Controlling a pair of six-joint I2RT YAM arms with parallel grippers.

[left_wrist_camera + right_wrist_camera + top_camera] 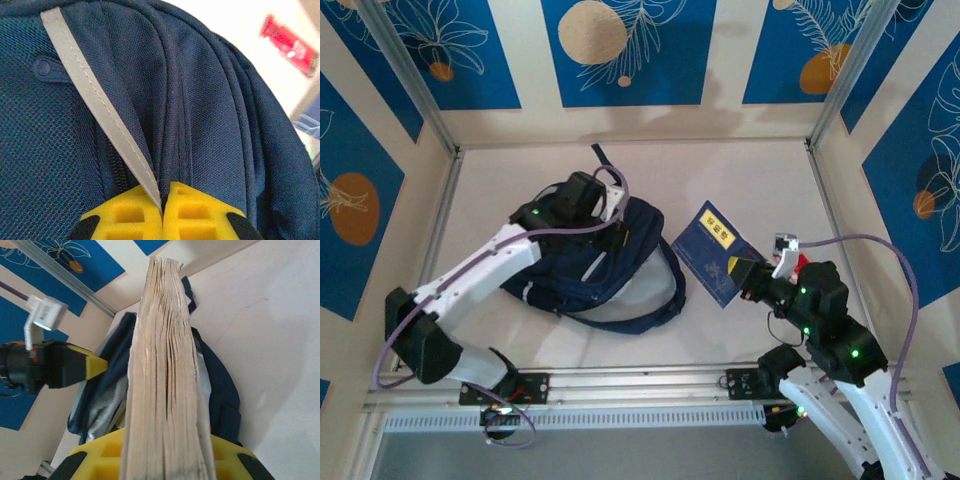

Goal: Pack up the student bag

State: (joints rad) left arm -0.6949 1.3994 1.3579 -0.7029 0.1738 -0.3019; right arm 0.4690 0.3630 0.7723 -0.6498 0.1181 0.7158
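Fabric of the student bag (pixel 210 115) pinched between my left fingers (pixel 125 217) needs lifting wide, so the book (pixel 165 365) clamped in my right fingers (pixel 97 455) slides in.

I see the student bag (pixel 610 270) lying slumped on the desk (pixel 740 180), a little left of the desk's middle and well off its far edge. It's soft navy fabric, with a dark strap sticking out toward the desk's far side. On my left wrist view a grey-white reflective stripe (pixel 95 95) runs down beside a mesh panel, its lower end pinched in the closed left claw (pixel 162 210).
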